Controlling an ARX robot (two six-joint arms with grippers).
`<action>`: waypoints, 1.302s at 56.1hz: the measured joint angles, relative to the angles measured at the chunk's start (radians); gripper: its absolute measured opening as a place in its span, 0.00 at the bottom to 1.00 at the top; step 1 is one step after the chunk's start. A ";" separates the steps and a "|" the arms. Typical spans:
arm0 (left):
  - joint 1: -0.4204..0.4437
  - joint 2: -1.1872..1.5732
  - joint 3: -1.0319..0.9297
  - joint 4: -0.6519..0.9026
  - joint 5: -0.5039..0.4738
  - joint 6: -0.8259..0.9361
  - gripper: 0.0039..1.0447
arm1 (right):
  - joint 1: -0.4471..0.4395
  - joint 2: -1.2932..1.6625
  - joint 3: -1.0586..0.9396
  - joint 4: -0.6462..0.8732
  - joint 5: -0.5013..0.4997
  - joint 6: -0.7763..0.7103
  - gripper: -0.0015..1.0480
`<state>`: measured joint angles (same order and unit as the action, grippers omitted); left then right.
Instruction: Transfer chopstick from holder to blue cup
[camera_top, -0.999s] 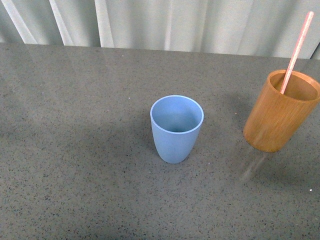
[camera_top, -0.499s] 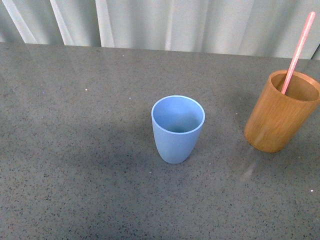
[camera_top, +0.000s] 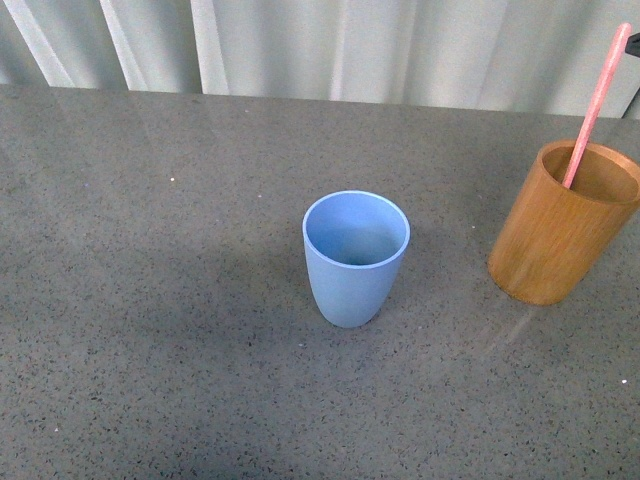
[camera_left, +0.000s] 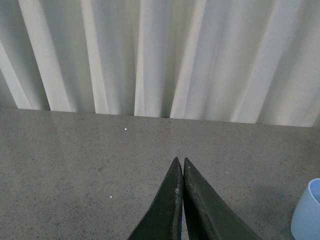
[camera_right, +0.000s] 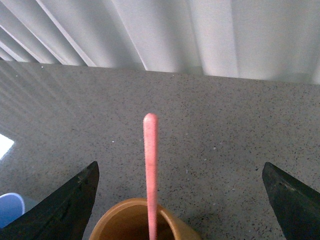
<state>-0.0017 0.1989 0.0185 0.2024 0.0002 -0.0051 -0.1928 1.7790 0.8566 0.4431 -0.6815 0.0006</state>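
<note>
The pinkish-red chopstick (camera_top: 598, 105) stands leaning in the orange-brown holder (camera_top: 555, 235) at the table's right. The light-blue cup (camera_top: 354, 257) stands upright and empty in the middle. In the right wrist view my right gripper (camera_right: 180, 172) is open wide, with the chopstick (camera_right: 150, 165) between its fingers but touching neither, above the holder's rim (camera_right: 120, 215); the cup's edge (camera_right: 9, 207) shows beside it. A dark bit at the front view's right edge by the stick's top may be that gripper. My left gripper (camera_left: 180, 162) is shut and empty over bare table, with the cup (camera_left: 307, 212) off to one side.
The grey speckled table (camera_top: 160, 300) runs back to white curtains (camera_top: 350, 45) behind its far edge. The holder stands close to the right border of the front view.
The holder has stayed upright. A dark object has come in at the right edge beside the chopstick's top. The cup has barely shifted.
</note>
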 joint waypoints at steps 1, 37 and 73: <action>0.000 -0.005 0.000 -0.005 0.000 0.000 0.03 | 0.002 0.010 0.007 0.000 -0.001 0.000 0.90; 0.000 -0.195 0.000 -0.201 0.000 0.001 0.03 | 0.056 0.079 0.093 -0.050 -0.034 -0.002 0.02; 0.000 -0.195 0.000 -0.202 0.000 0.001 0.03 | 0.079 -0.317 0.144 -0.087 -0.047 0.089 0.02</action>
<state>-0.0017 0.0040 0.0185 0.0006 0.0002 -0.0044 -0.1139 1.4620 1.0004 0.3565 -0.7288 0.0895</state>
